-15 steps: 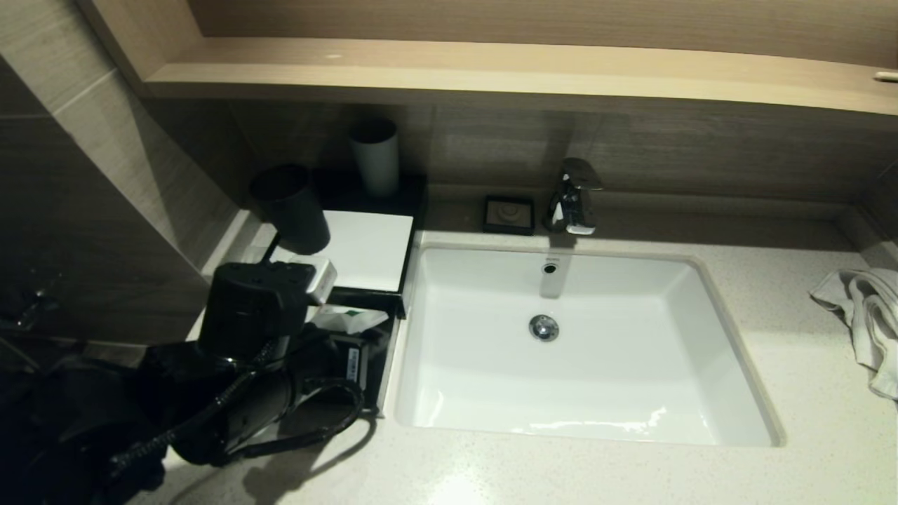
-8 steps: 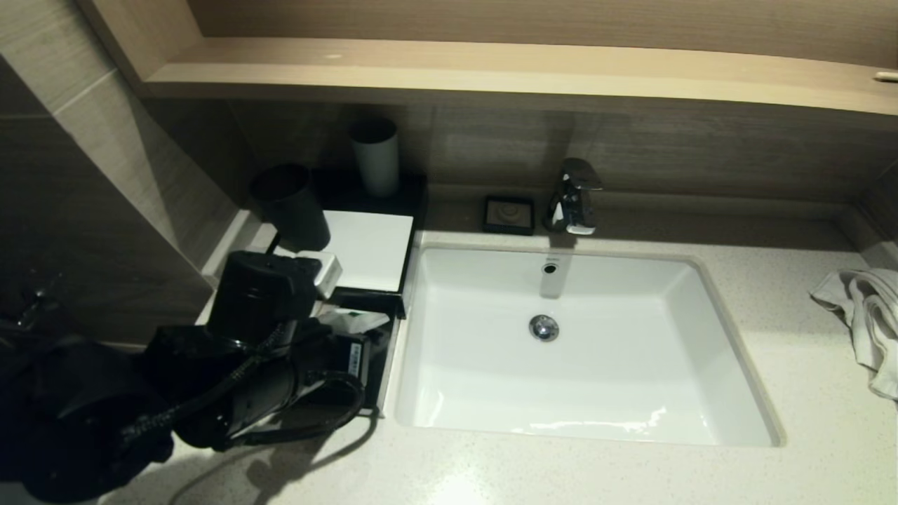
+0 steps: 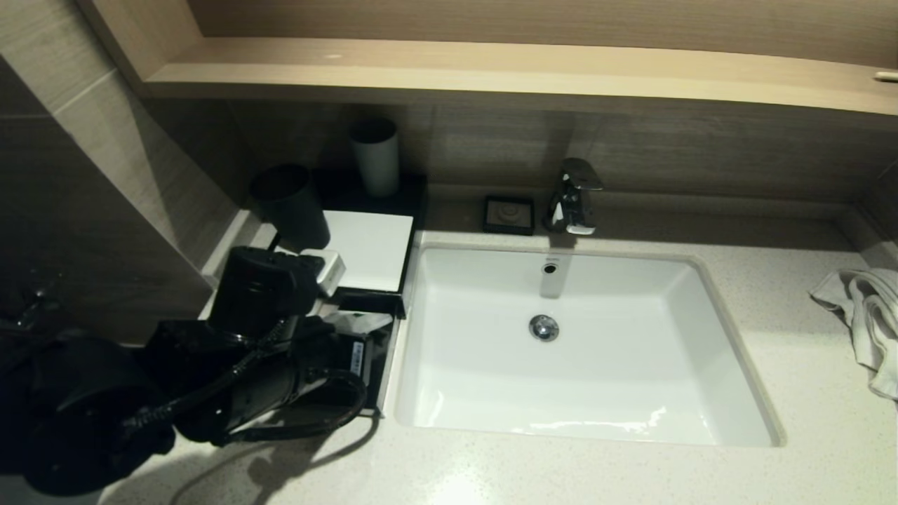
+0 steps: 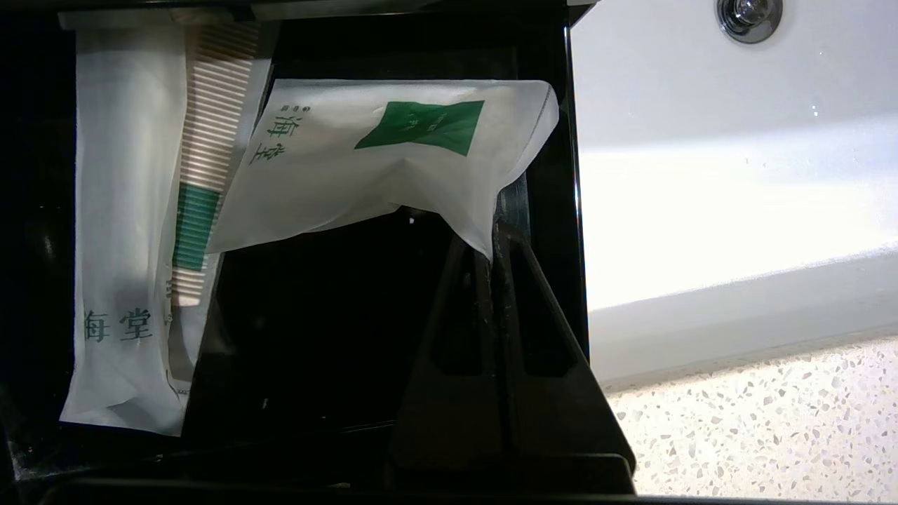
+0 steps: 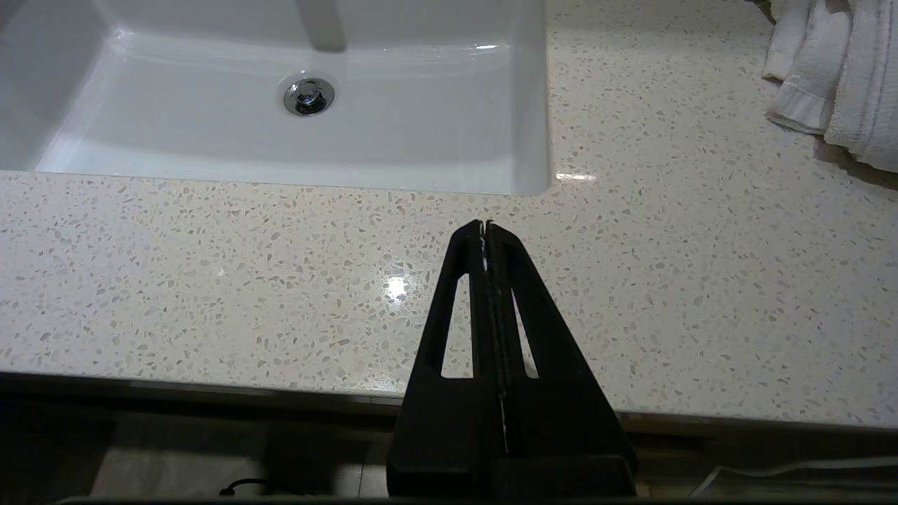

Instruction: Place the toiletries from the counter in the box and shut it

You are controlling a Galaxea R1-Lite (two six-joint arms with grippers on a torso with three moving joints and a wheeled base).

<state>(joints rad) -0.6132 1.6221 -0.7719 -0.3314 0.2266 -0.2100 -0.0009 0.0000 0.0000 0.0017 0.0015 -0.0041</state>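
Observation:
The box [image 3: 365, 249] stands left of the sink, its black drawer [image 4: 554, 140] pulled out toward me. My left gripper [image 4: 489, 242] hangs over the drawer's sink-side wall, shut on the corner of a squarish white sachet [image 4: 365, 161] with a green label. The sachet droops across the drawer's inside. Two long sachets [image 4: 119, 210] lie along the drawer's other side, one holding a comb [image 4: 210, 140]. In the head view my left arm [image 3: 259, 294] covers most of the drawer, and only a bit of the sachet [image 3: 365, 322] shows. My right gripper [image 5: 485, 226] is shut and empty above the counter [image 5: 210, 266].
A dark cup [image 3: 291, 207] and a pale cup [image 3: 375, 158] stand on top of the box. The white sink [image 3: 561, 365] lies right beside the drawer, with a tap [image 3: 575, 196] and a small black soap dish [image 3: 508, 214] behind it. A white towel [image 3: 866, 315] lies at the far right.
My left arm has shifted slightly toward the box, and the held sachet has stayed at about the same height. The right arm has not moved.

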